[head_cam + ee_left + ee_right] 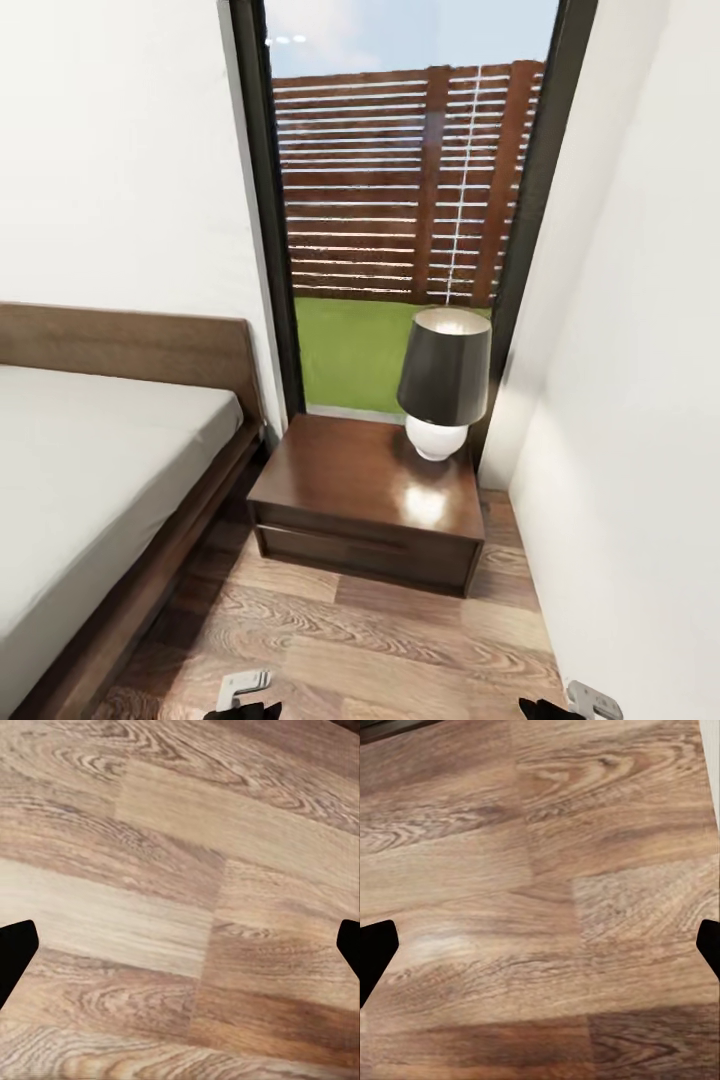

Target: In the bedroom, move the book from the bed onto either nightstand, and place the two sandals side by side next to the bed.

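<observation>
In the head view the bed (90,470), with its pale grey mattress and dark wood base, fills the left side, and its brown headboard (130,345) stands against the white wall. Beside it, under the window, is the reddish-brown nightstand (340,480). The book and the sandals are out of view. My left gripper (243,706) and right gripper (562,708) peek in at the bottom edge, low over the plank floor. In the wrist views the left gripper (180,952) and right gripper (540,952) are open, fingertips far apart over bare planks.
A lamp (445,385) with a dark shade and white base stands on the nightstand's right rear corner. Behind it rises a tall dark-framed window (400,200). A white wall (640,420) closes in the right side. Wood floor (350,640) lies between me and the nightstand.
</observation>
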Robot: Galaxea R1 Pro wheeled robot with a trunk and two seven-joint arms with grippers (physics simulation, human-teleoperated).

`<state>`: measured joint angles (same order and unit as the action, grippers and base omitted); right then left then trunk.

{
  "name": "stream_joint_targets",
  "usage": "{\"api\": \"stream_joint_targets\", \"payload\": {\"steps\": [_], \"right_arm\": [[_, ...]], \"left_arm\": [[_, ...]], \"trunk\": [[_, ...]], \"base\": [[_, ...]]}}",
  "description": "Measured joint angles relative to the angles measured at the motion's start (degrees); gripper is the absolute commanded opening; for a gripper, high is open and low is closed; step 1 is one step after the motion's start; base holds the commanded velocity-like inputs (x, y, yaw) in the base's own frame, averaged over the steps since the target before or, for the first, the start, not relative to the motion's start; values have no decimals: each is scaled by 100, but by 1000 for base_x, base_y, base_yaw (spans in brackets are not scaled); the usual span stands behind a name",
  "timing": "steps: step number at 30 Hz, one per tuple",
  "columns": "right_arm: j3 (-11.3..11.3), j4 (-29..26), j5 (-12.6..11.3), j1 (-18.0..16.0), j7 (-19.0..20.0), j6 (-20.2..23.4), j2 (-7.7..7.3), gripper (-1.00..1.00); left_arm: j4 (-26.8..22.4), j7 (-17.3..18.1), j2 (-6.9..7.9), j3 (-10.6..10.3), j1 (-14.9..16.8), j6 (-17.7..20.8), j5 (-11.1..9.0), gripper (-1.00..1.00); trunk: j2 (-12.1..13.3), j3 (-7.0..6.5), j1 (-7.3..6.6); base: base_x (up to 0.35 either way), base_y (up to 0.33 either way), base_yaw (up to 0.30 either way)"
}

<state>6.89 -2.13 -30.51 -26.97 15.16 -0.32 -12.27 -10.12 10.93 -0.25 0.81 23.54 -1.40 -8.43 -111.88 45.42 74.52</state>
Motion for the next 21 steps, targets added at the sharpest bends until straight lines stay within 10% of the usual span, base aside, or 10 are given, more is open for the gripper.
{"api": "stream_joint_targets", "payload": {"steps": [21], "right_arm": [[1, 0, -2, 0, -7, 0, 0, 100]], "left_arm": [[0, -7, 0, 0, 0, 2, -9, 100]], "trunk": [[0, 0, -3]], "base": [[150, 0, 292]]}}
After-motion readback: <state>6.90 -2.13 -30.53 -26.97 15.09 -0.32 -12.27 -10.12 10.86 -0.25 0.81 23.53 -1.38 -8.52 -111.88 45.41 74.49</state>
